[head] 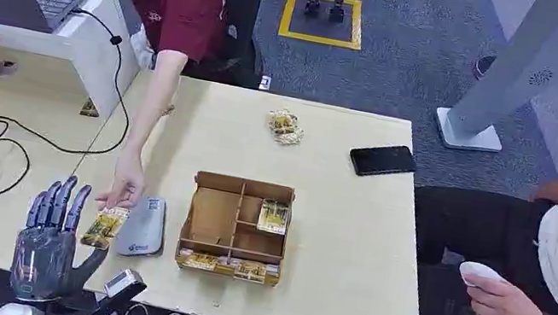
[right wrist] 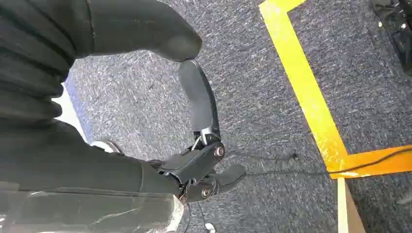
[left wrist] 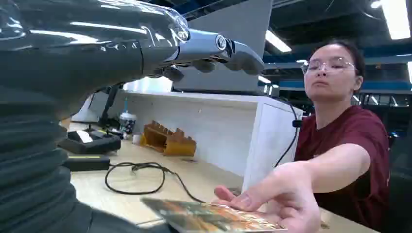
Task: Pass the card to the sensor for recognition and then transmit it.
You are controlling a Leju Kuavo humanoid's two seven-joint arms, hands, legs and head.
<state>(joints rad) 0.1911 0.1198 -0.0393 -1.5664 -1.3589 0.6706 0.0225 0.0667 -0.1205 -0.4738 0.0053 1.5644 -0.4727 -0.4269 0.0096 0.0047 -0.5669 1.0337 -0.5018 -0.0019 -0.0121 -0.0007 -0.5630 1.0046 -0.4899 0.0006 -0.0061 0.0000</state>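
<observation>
Spread and holding nothing, my left hand (head: pixel 48 242) stands at the lower left of the head view, fingers apart and pointing up the frame. The card (head: pixel 105 227) is held up just right of it, above the near part of the tabletop (head: pixel 346 247). A person's hand (head: pixel 122 192) grips the card's far end, and the wrist view shows that hand holding it out to me. The grey sensor (head: pixel 142 226) lies on the tabletop to the card's right. Right of the sensor sits a cardboard tray (head: pixel 236 226) with more cards in its compartments. A phone (head: pixel 382 160) lies at the upper right.

My right hand (right wrist: pixel 204 170) hangs over the carpet, fingers loosely curled with nothing in them.

I judge the take has not yet begun. The risks: closing on the person's fingers while they are on the card; a thin card held out in the air slipping from my fingertips; or a nudge knocking it from the person's hand or shifting the sensor.
</observation>
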